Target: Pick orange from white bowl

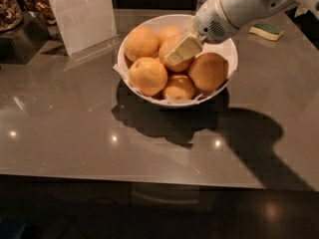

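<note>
Gripper down in the fruit! The white arm's cream-tipped gripper (182,50) lay against the large round dimpled orange (169,44) at the centre of the wide glossy white bowl (227,49); open or clamped, couldn't tell.

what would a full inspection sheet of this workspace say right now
surface: glossy grey counter, with light spots and the arm's shadow on it
job's things: white bowl with paper lining at its rim; the centre orange sits partly under the gripper, with other oranges packed around it
clutter: sponge at the far right; clear sign holder behind the bowl to the left; dark jar in the far left corner
grippers: gripper reaches into the bowl from the right, over the centre orange and seemingly against it; nothing lifted
cables: nothing seen
surroundings: dark beyond the counter's edges, no detail to tell
</note>
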`<state>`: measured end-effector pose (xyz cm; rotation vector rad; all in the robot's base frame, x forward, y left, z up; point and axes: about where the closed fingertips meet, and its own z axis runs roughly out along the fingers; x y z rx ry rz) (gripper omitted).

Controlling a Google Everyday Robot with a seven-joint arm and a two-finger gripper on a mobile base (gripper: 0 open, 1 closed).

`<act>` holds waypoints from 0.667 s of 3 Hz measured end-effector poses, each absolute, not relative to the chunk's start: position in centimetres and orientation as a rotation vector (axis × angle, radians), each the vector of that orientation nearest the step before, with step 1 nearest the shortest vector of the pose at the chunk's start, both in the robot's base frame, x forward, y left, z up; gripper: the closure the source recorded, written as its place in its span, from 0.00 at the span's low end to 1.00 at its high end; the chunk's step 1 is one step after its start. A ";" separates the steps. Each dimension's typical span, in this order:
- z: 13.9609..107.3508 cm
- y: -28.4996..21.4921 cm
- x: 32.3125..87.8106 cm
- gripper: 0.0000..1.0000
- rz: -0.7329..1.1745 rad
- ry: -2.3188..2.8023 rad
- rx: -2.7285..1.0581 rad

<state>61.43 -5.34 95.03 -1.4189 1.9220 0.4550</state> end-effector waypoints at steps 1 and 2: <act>95.2 -6.1 61.5 1.00 0.436 1.929 -1.378; 95.0 -5.7 61.5 1.00 0.436 1.930 -1.401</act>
